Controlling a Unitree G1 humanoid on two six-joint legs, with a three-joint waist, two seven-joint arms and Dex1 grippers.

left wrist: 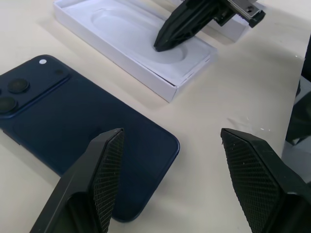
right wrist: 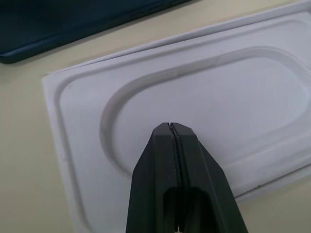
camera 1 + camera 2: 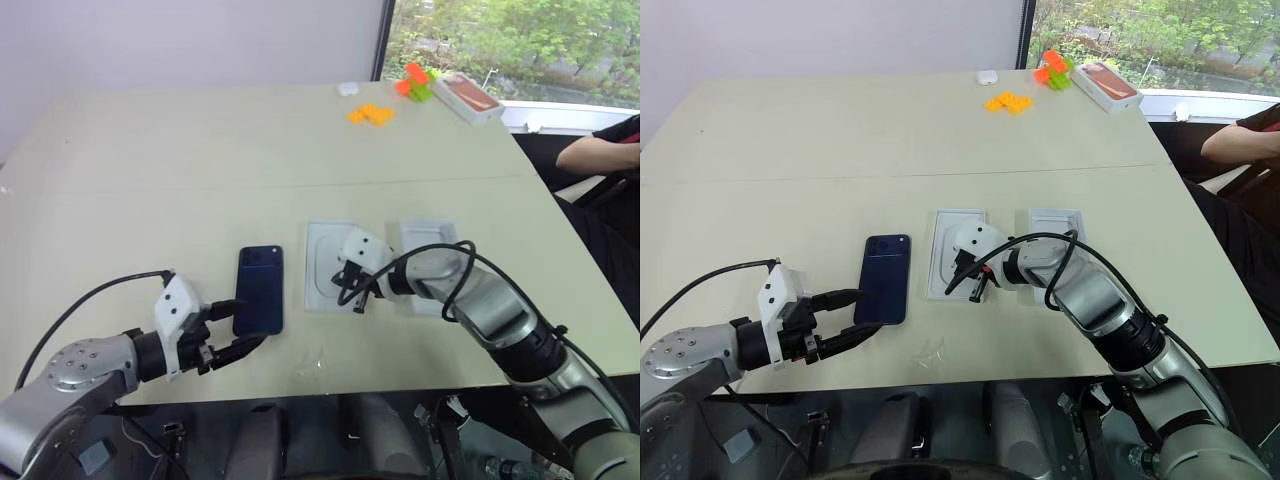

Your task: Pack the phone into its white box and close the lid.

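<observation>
While lying flat, the phone [image 3: 260, 290] points lengthwise away (camera block far).

An office or lab: a plain pale table [image 3: 200, 150] by a far window [image 3: 520, 40], with a seated person's arm [image 3: 600, 155] at right.

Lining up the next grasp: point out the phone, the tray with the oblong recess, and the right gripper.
phone [image 3: 260, 290]: left eye view, middle of its dark back.
tray with the oblong recess [image 2: 194, 97]: right wrist view, recess floor.
right gripper [image 2: 171, 127]: right wrist view, shut fingertips over the tray.
</observation>
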